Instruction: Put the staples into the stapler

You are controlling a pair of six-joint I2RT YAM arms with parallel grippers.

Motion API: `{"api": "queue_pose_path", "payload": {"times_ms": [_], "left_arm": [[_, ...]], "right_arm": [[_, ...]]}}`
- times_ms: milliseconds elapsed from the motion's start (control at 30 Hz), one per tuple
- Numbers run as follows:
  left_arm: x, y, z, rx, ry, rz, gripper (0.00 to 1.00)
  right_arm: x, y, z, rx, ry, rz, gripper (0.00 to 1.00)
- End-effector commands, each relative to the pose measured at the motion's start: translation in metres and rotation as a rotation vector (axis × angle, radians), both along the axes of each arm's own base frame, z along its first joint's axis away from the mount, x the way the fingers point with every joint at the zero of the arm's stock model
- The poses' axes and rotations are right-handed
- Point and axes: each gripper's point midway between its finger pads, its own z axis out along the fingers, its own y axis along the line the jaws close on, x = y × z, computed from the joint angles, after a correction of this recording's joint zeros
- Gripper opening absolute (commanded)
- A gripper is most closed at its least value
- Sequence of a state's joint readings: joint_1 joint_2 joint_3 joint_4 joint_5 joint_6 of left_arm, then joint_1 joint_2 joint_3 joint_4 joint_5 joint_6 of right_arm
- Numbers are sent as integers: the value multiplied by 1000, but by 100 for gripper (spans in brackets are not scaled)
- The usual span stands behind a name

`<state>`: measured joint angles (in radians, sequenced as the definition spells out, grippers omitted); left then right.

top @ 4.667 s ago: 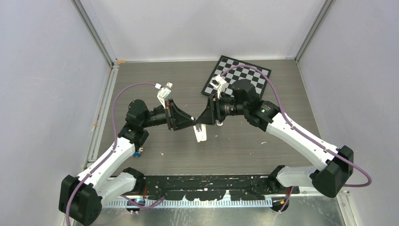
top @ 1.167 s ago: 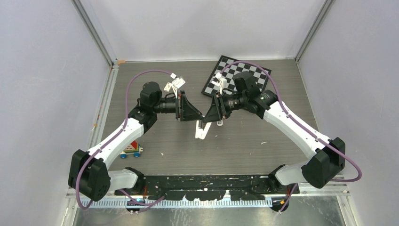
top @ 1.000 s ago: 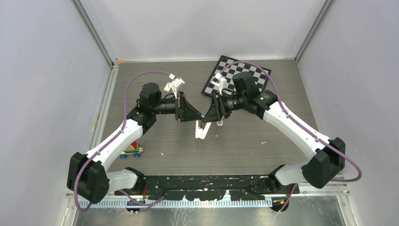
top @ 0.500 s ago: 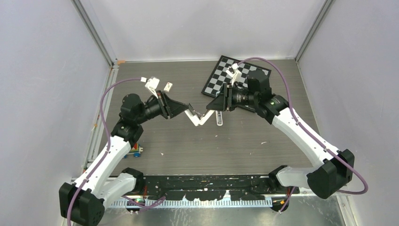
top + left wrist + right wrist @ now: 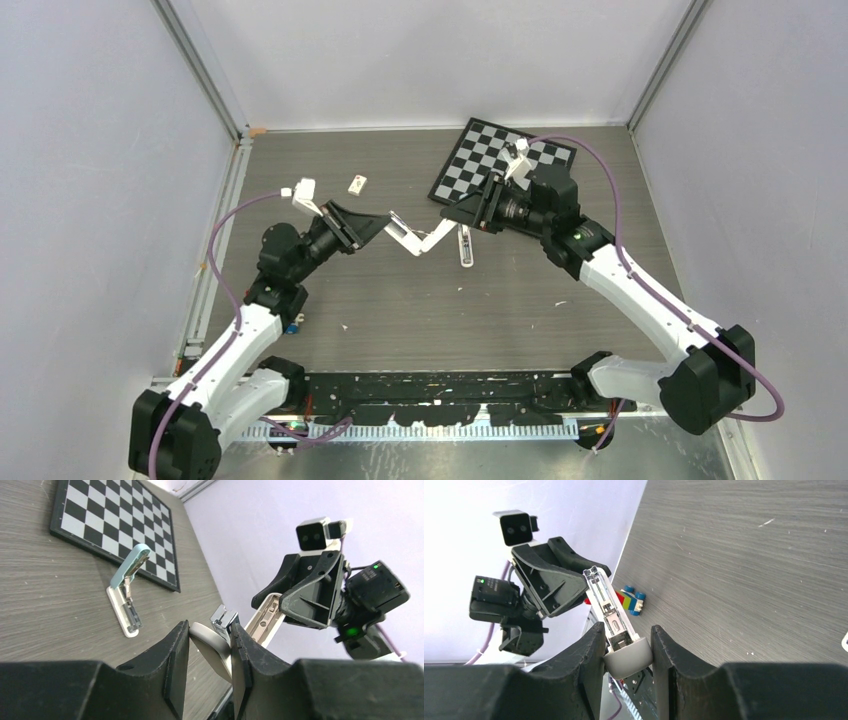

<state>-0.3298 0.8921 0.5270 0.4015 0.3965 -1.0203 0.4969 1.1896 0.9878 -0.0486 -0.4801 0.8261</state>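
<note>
- Found left claw (image 5: pixel 209 626) closed to a narrow gap on the rounded grey-white upper half of the stapler (image 5: pixel 210 647), with a finger pressed against each side.
- Found right claw (image 5: pixel 626 626) clamped the same way on the rounded end of the other half, with the metal rail facing its wrist camera and running off toward the left claw.
- Noted stapler swung wide open in a V between the two claws, hinge pointing toward the arm bases, held above the counter (image 5: pixel 450 310) near its middle.
- Unable to judge what the rail contains.
- Located small white box of staples (image 5: pixel 357 183) lying on the counter beyond the left claw, toward the far wall and apart from both claws and the stapler.
- Recorded second stapler (image 5: pixel 122 610), teal-topped, lying open on the counter just beside the near edge of the checkerboard (image 5: pixel 112 522), close to the right claw.
- Logged checkerboard flat at the far right of the counter.
- Logged multicoloured toy car (image 5: pixel 631 600) at the counter's left edge, beside the left arm.
</note>
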Motion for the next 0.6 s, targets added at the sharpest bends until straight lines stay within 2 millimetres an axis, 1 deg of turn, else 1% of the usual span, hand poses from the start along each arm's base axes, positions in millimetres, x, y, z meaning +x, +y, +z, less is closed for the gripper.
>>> {"api": "queue_pose_path", "payload": {"times_ms": [0, 100, 200, 267, 367, 467, 567], "left_arm": [[13, 22, 21, -91, -47, 151, 0], [14, 24, 12, -113, -8, 166, 0], [14, 27, 0, -147, 44, 187, 0], [14, 31, -9, -152, 82, 216, 0], [15, 43, -22, -121, 139, 291, 0], [15, 55, -22, -125, 138, 359, 0], [15, 65, -28, -148, 184, 416, 0]], "right_arm": [[11, -8, 57, 142, -149, -97, 0], [11, -6, 60, 156, -174, -97, 1], [14, -3, 58, 170, -188, -105, 0], [17, -2, 60, 198, -206, -122, 0], [22, -3, 62, 213, -226, -169, 1], [23, -6, 65, 201, -257, -200, 1], [20, -7, 67, 188, -286, -210, 0]]}}
